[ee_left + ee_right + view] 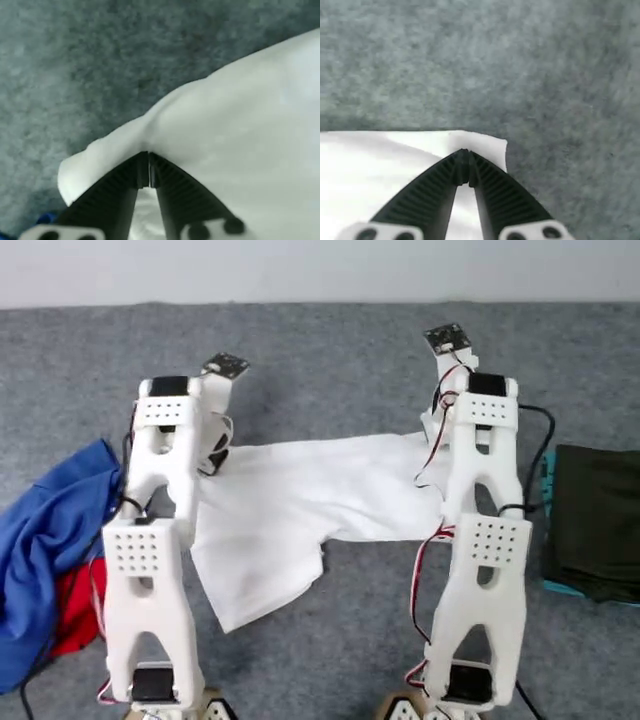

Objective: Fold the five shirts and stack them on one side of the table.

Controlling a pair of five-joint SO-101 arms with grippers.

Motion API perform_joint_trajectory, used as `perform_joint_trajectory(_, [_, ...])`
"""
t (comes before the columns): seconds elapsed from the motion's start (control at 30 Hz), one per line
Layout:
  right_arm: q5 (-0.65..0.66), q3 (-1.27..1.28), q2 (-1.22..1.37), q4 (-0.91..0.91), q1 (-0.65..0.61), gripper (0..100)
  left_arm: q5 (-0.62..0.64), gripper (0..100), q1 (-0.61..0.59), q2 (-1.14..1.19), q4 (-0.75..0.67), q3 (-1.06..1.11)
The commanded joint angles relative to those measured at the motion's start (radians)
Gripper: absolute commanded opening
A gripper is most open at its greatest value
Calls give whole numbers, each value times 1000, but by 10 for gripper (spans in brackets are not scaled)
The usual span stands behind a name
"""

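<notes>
white shirt (300,510) lies rumpled on the table (350,360) | left gripper (148,170) pinched tight on its far left edge | right gripper (464,167) clamped on its far right corner | looks soft, light, floppy: lift both corners together or it sags

Left arm (155,540) and right arm (485,540) both stretched forward, side by side, roughly parallel, wrists pitched down at the far end. Left tool (148,167): jaws closed, tips together, pinching an edge of the white shirt (240,125). Right tool (463,160): same state, jaws closed, tips clamped on a corner of that shirt.
</notes>
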Motion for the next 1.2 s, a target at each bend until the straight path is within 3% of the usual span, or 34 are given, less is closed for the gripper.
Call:
perform_joint_trajectory(0.0, [-3, -40, -13, -1, 73, 10, -12, 16, -71, 25, 71, -96])
perform_joint_trajectory(0.23, [-5, -40, -76, 58, 96, 10, -9, 16, -25, 15, 164, -278])
perform_joint_trajectory(0.6, [-5, -40, -294, 186, 39, 10, -6, 16, 132, -270, 164, -243])
perform_joint_trajectory(0.87, [-5, -40, -366, 438, -22, 15, -9, 16, 146, -551, 164, 200])
perform_joint_trajectory(1.0, [-8, 2, -377, 453, -13, 14, -11, 16, 164, -690, 164, 452])
perform_joint_trajectory(1.17, [-6, 238, -464, 452, -25, 15, -49, 16, 227, -822, 161, 714])
